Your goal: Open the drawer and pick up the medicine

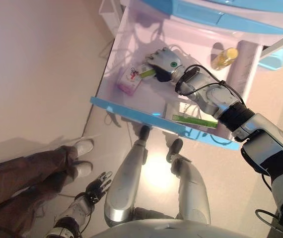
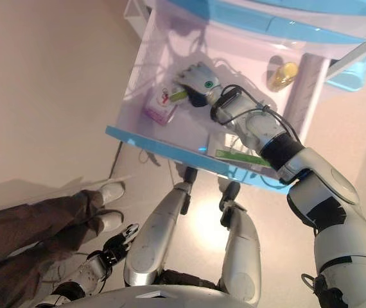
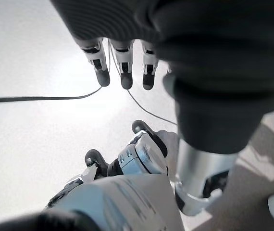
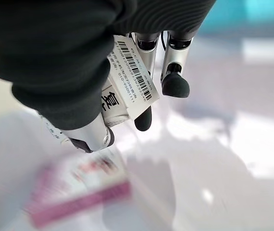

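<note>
two hands are in play but only one matters: the right hand (image 1: 162,63) is inside the open drawer (image 1: 112,62), its fingers (image 4: 174,83) and thumb curled round a small white medicine box (image 4: 127,79) with a green end, seen pinched against the palm in the right wrist view. the box's green end pokes out of the hand toward about 8 o'clock in the left eye view, so its long axis runs roughly 8 to 2 o'clock, across the fingers rather than along them. a pink-and-white box (image 1: 129,80) lies flat on the drawer floor just beside the hand, at about 8 o'clock from it, and i cannot tell whether the held box touches it. a longer white box with a green stripe (image 1: 189,115) lies near the blue drawer front (image 1: 131,113), at roughly 5 o'clock from the hand, and a yellow bottle (image 1: 224,57) sits at about 3 o'clock, well apart. the left hand (image 1: 98,187) hangs low by the floor with relaxed, straight fingers, holding nothing and much the farther of the two. the drawer is already open and the medicine looks grasped, so my judgement is that the next move is a straight lift clear of the drawer wall. a person's legs (image 1: 27,173) stand at 8 o'clock.
</note>
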Controlling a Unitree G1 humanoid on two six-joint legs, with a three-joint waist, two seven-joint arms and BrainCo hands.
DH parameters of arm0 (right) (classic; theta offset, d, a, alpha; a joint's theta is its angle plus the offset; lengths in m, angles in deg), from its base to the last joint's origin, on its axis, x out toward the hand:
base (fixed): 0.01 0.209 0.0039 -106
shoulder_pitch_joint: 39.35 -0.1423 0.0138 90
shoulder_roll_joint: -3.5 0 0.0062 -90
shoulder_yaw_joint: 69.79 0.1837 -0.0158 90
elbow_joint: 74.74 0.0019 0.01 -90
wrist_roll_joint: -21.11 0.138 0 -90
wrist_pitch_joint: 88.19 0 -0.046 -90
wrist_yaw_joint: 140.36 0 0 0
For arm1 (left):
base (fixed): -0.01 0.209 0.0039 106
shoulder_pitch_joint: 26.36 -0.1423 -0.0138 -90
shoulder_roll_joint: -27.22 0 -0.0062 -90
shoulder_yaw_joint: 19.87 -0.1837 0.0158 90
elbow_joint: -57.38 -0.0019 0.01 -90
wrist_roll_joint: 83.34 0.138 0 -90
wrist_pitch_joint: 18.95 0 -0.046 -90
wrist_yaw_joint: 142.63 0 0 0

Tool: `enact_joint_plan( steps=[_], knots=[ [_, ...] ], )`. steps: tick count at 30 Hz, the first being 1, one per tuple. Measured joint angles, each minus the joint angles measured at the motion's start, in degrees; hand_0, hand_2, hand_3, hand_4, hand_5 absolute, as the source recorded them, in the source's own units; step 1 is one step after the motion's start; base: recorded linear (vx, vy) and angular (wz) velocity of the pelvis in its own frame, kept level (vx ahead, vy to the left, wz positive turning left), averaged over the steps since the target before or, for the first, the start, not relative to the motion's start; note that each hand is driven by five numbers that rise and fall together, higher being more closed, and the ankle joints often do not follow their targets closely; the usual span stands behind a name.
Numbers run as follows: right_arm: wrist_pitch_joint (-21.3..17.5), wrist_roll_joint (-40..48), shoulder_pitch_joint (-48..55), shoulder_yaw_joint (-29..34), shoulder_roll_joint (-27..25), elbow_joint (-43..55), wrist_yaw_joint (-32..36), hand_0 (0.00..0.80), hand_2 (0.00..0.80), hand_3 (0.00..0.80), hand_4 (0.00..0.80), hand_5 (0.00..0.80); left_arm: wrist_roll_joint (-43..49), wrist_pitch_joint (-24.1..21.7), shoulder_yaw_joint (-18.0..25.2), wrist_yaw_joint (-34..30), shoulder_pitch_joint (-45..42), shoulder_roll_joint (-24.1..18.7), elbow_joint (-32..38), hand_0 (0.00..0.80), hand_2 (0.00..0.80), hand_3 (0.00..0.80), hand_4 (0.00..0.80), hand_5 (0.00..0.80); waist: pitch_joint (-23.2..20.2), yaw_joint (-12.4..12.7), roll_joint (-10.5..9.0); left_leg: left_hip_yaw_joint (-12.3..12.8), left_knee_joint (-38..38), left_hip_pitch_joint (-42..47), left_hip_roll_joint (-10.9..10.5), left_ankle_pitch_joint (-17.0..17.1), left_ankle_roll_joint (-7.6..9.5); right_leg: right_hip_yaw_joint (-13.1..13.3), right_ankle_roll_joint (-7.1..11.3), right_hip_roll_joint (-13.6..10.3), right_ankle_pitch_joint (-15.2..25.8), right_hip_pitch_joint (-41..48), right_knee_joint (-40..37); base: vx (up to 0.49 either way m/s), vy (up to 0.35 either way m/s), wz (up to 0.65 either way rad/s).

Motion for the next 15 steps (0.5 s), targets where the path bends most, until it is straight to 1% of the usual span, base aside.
enact_joint_plan(
  steps=[2, 4, 6, 9, 11, 14, 15],
  knots=[
    [-1.0, 0.1, 0.3, 0.5, -1.3, 4.6, 0.3, 0.800, 0.800, 0.800, 0.800, 0.800, 0.0, -1.0, 0.4, -0.3, 0.1, 0.0, -0.6, 0.000, 0.000, 0.000, 0.000, 0.000, -0.1, -0.5, -1.36, 0.3, -0.4, 1.0, 0.5, -0.2, 0.05, 0.4, 0.18, 0.5, 0.5, 1.2, -1.3, 0.015, -0.051, -0.20],
    [-2.2, 0.3, 0.7, 1.4, -3.0, 8.8, 1.1, 0.800, 0.800, 0.800, 0.800, 0.800, 0.1, -1.5, 0.6, -0.4, 0.1, 0.0, -1.0, 0.000, 0.000, 0.000, 0.000, 0.000, -0.3, -1.0, -2.03, 0.6, -0.8, 2.1, 0.7, -0.3, 0.11, 0.6, 0.29, 0.8, 1.0, 2.5, -2.5, 0.010, -0.032, -0.11],
    [-2.9, 0.8, 1.9, 3.1, -4.4, 12.5, 1.8, 0.800, 0.800, 0.800, 0.800, 0.800, 0.9, -2.1, 1.3, -1.0, 0.0, 0.2, -1.7, 0.000, 0.000, 0.000, 0.000, 0.000, -0.3, -1.6, -2.13, 0.7, -1.0, 3.5, 0.7, -0.3, 0.25, 0.8, 0.44, 0.9, 1.3, 4.1, -3.3, 0.035, -0.042, -0.03],
    [-4.2, 2.4, 2.9, 4.8, -6.3, 17.9, 3.6, 0.800, 0.800, 0.800, 0.800, 0.800, 2.3, -2.1, 2.8, -1.9, 0.0, 0.2, -3.3, 0.000, 0.000, 0.000, 0.000, 0.000, -0.3, -1.6, -2.28, 1.8, -2.4, 6.0, 0.8, -0.5, 0.54, 2.0, 0.63, 1.1, 1.7, 6.1, -4.6, 0.050, -0.044, -0.15],
    [-5.3, 3.8, 3.9, 6.1, -7.3, 21.7, 5.0, 0.800, 0.800, 0.800, 0.800, 0.800, 2.4, -2.1, 3.4, -2.1, -0.2, 0.2, -4.5, 0.000, 0.000, 0.000, 0.000, 0.000, -0.3, -2.0, -2.34, 2.1, -3.3, 7.7, 0.8, -0.6, 0.61, 2.2, 0.83, 1.2, 2.0, 7.7, -5.8, 0.051, -0.048, -0.12],
    [-5.7, 7.5, 4.6, 7.3, -8.8, 26.1, 7.3, 0.800, 0.800, 0.800, 0.800, 0.800, 3.2, -2.4, 5.3, -2.4, -0.2, 0.9, -6.6, 0.000, 0.000, 0.000, 0.000, 0.000, -0.5, -2.9, -2.74, 3.1, -5.0, 10.1, 0.9, -0.6, 0.55, 2.9, 1.07, 1.4, 2.6, 9.8, -7.6, 0.074, -0.054, -0.15],
    [-6.3, 9.4, 5.6, 8.5, -9.2, 28.2, 8.4, 0.800, 0.800, 0.800, 0.800, 0.800, 4.1, -2.6, 6.0, -2.4, -0.4, 1.1, -7.6, 0.000, 0.000, 0.000, 0.000, 0.000, -0.8, -3.0, -3.07, 3.5, -5.4, 10.9, 0.9, -0.6, 0.57, 3.3, 0.80, 1.4, 2.9, 10.4, -8.2, 0.080, -0.045, -0.14]
  ],
)
